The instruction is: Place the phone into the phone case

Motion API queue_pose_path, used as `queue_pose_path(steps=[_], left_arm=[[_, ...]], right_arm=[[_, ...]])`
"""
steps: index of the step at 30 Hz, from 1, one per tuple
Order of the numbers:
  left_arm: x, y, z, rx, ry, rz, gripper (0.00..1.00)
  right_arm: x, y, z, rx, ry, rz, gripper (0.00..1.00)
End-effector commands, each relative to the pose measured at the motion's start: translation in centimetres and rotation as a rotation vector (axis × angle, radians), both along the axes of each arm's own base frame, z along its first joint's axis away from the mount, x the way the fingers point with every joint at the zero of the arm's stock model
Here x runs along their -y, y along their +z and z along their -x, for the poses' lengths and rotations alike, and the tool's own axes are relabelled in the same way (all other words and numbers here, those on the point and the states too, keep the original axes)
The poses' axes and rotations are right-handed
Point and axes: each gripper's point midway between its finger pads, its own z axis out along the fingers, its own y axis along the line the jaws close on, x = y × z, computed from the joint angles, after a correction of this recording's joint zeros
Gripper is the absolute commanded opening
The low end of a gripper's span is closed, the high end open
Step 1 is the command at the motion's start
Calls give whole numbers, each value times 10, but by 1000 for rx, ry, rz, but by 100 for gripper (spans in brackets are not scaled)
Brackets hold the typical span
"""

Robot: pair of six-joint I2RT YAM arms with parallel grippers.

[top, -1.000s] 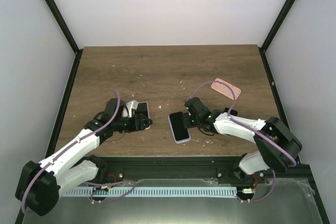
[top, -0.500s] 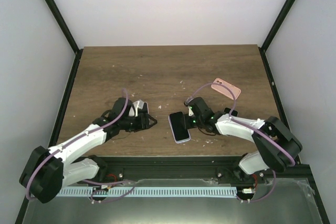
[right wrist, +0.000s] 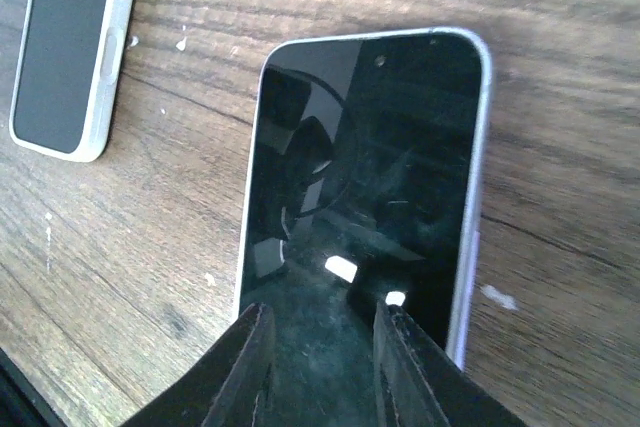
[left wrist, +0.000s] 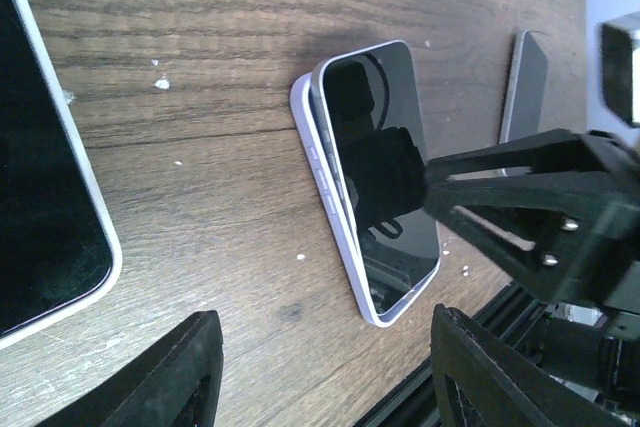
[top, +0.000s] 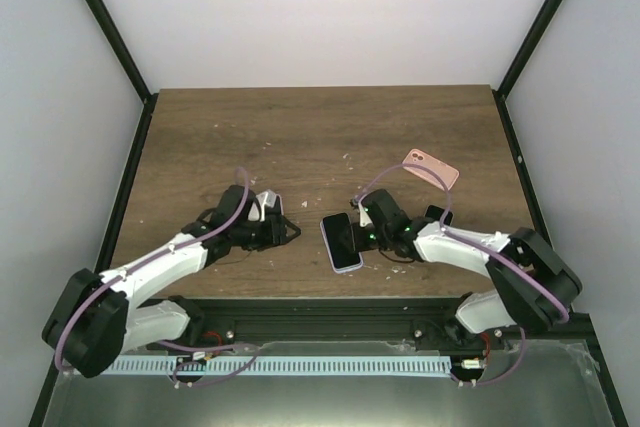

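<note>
My left arm has moved only a little beside the white-edged phone [right wrist: 70, 47] since a second ago and is now pointing its fingers toward the middle of the table [top: 300, 137], while my right arm has hardly shifted. The left gripper [left wrist: 325, 325] is hanging part open, holding nothing and hovering just short of the work. The right gripper [right wrist: 320, 312] is narrowed to a slim gap with nothing clamped between the fingers, and its tips are hovering over the middle of the phone [right wrist: 370, 147]. The phone is lying face up on the lilac phone case [left wrist: 305, 117], near the front edge between my two arms. The long side with the buttons looks to be riding above the case lip, so I'm judging it only partly seated. The phone is a stiff slab with slick glass, and pads will skate on it, so pinching across the screen is no use. The case rim looks softer and should flex. I'm reckoning on pressing straight down near that raised edge and at the corners, with my free left fingers bracing the case side so the pair isn't sliding on the wood. Further out, a dark phone [left wrist: 525, 82] is lying beyond my right arm, and a pink cover [top: 431, 168] is sitting well apart toward the back right.
</note>
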Motion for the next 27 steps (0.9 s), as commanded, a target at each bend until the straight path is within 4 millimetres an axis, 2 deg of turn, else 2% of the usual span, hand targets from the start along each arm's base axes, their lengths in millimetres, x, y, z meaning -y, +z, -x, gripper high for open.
queue_pose_path(steps=[1, 6, 8, 12, 20, 27], left_arm=[[8, 5, -10, 25, -10, 10, 58], [14, 8, -16, 35, -6, 25, 57], [17, 6, -18, 30, -11, 24, 57], [20, 2, -18, 18, -12, 23, 57], [19, -2, -16, 8, -8, 18, 58], [17, -8, -12, -8, -10, 14, 54]], right_arm=[[21, 11, -7, 52, -83, 68, 29], [39, 10, -21, 67, -128, 83, 34], [37, 8, -22, 63, -117, 76, 37], [32, 3, -22, 49, -96, 60, 38], [25, -6, -21, 33, -62, 49, 35], [10, -12, -9, -23, 6, -14, 28]])
